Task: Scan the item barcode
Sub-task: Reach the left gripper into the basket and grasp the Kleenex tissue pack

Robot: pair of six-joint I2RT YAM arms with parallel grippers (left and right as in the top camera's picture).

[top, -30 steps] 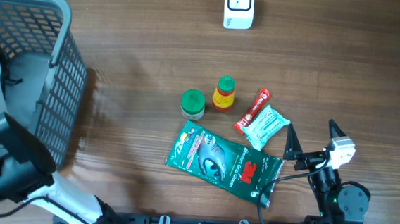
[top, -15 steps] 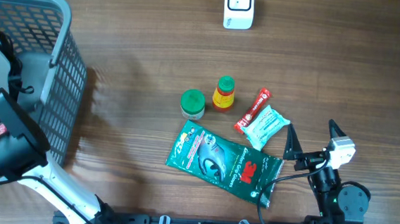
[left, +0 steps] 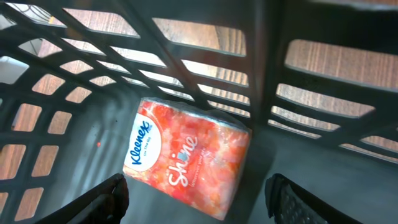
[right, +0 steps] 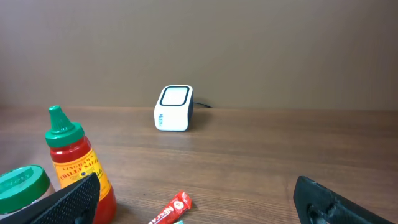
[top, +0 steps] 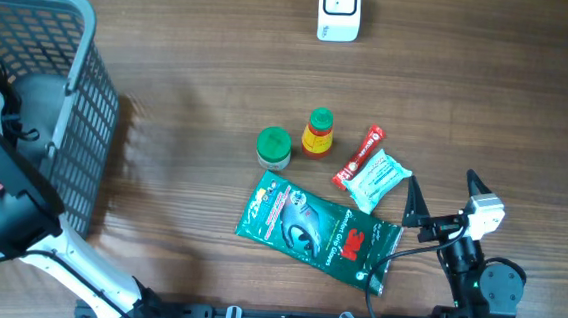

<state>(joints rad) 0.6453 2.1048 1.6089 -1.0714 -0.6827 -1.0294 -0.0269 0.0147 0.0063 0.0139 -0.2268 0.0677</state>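
Note:
An orange Kleenex tissue pack (left: pixel 186 155) lies flat on the floor of the grey basket (top: pixel 88 95). My left gripper (left: pixel 199 208) hangs just above it inside the basket, open, its fingers (left: pixel 106 199) either side of the pack's near end and apart from it. In the overhead view the left arm (top: pixel 0 209) hides this gripper. The white barcode scanner (top: pixel 339 9) stands at the table's far edge, also visible as the scanner (right: pixel 173 116) from the right wrist. My right gripper (top: pixel 440 195) rests open at the near right, nothing between its fingers.
On the table's middle stand a green-lidded jar (top: pixel 274 147) and a red sauce bottle (top: pixel 317 132). Beside them lie a red stick sachet (top: pixel 358 156), a teal packet (top: pixel 376 179) and a green 3M gloves pack (top: pixel 319 230). The basket walls closely enclose the left gripper.
The left arm has shifted a little over the basket. The right arm and the items on the table have not moved.

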